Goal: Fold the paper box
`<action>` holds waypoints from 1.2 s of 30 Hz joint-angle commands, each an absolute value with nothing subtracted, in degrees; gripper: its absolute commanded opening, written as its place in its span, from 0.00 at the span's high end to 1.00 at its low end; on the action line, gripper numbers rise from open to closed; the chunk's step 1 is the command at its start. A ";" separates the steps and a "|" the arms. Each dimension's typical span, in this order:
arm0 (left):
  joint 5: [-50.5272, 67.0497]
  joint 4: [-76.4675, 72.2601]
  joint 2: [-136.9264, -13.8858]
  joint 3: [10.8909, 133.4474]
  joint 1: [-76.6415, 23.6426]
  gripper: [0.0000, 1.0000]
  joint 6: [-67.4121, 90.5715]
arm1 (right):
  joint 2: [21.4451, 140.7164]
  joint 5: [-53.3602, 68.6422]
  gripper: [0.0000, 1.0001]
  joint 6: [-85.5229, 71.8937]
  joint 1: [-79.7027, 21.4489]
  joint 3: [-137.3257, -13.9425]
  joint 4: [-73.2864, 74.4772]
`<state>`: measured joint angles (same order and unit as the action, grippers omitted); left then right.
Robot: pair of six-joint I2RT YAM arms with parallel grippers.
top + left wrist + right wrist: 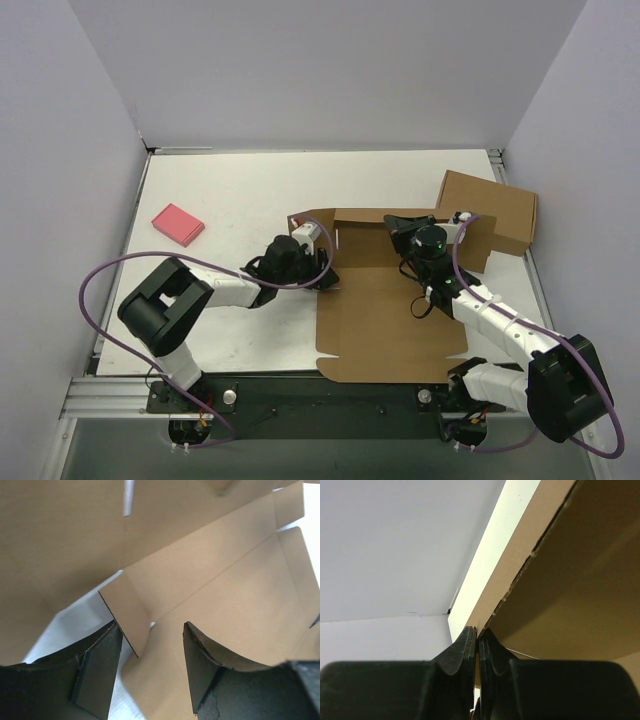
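No legible text, label, brand or number on paper box [390, 320]; none elsewhere.

The paper box [385, 320] is plain brown die-cut cardboard, mostly a flat sheet, lying on the white surface [230, 190] in the lower centre-right of the overhead view. Its broad main panel lies flat, with small notches along the near edge. Along the far edge a long narrow panel is lifted, apparently close to upright, and a small flap stands at its upper-left corner. The left wrist view shows a short side tab angled up from the creased inner face.
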<state>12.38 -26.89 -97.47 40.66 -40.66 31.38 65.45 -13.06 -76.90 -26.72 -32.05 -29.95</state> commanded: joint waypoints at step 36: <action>19.15 -28.84 -79.91 37.28 -40.26 0.25 21.19 | 62.23 -15.29 1.00 -75.50 -26.37 -30.50 -29.18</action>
